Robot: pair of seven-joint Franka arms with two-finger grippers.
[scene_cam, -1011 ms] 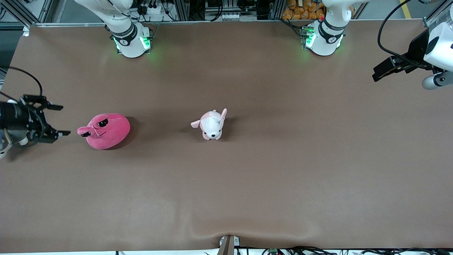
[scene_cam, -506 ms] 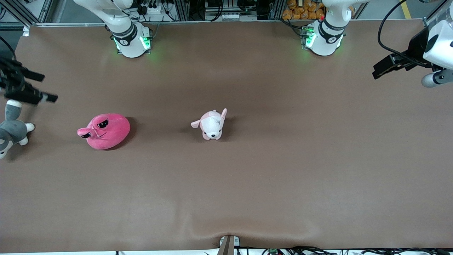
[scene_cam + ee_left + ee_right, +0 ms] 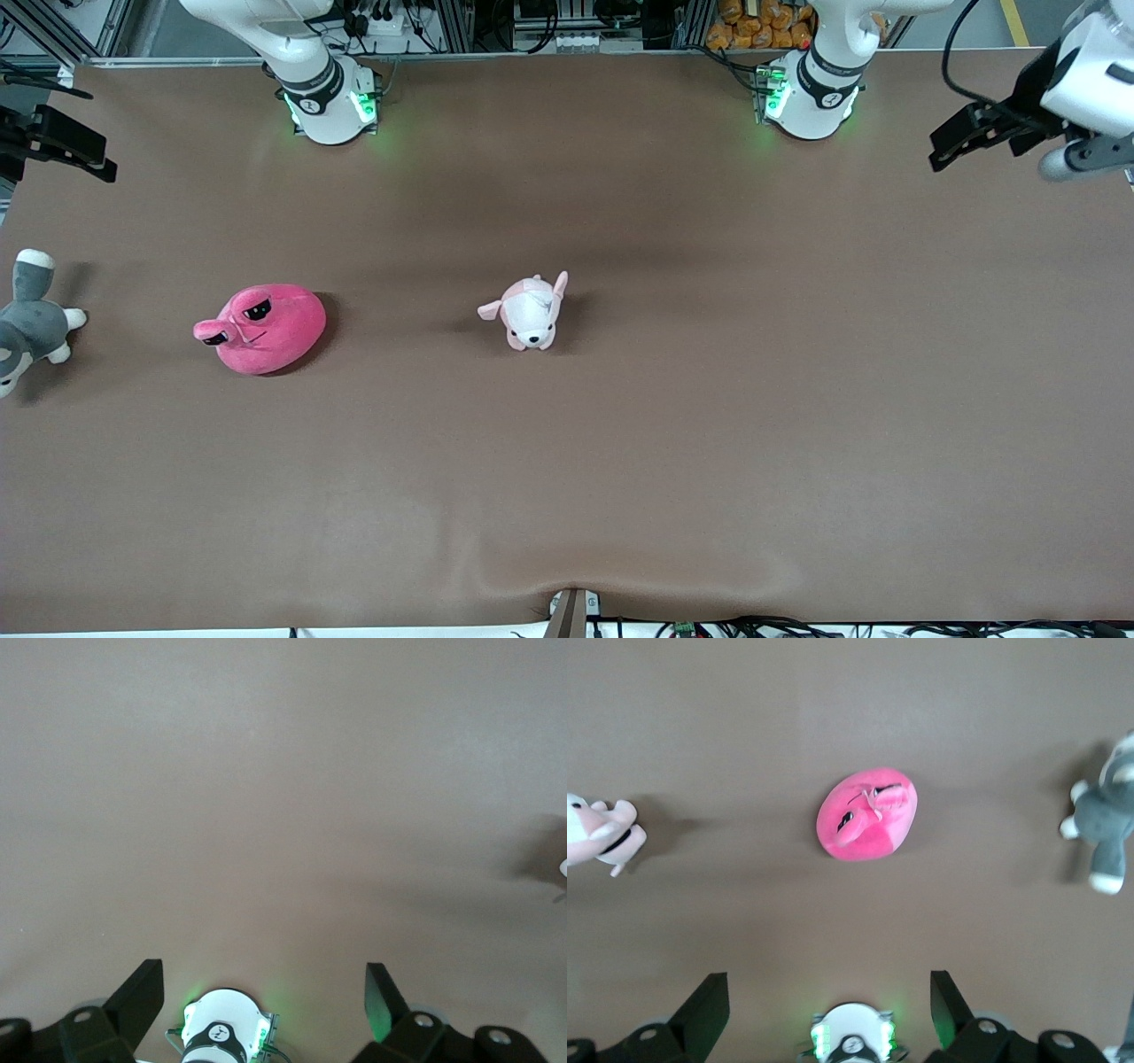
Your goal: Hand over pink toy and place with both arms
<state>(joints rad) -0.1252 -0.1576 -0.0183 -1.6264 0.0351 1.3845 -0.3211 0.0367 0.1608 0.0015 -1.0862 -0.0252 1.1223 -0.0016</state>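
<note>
The pink toy is a round hot-pink plush with black eyes, lying on the brown table toward the right arm's end. It also shows in the right wrist view. My right gripper hangs open and empty over the table's edge at that end, well apart from the toy; its jaws stand wide apart. My left gripper hangs open and empty over the left arm's end of the table; in its own view only bare table and its arm's base show.
A pale pink-and-white plush puppy sits mid-table, also seen in the right wrist view. A grey-and-white plush animal lies at the table's edge by the right arm's end. The green-lit bases stand along the table's edge.
My right gripper has risen and drawn away from beside the pink toy toward the bases' edge, uncovering the grey plush. My left gripper has shifted slightly toward the bases' edge. The toys have not moved.
</note>
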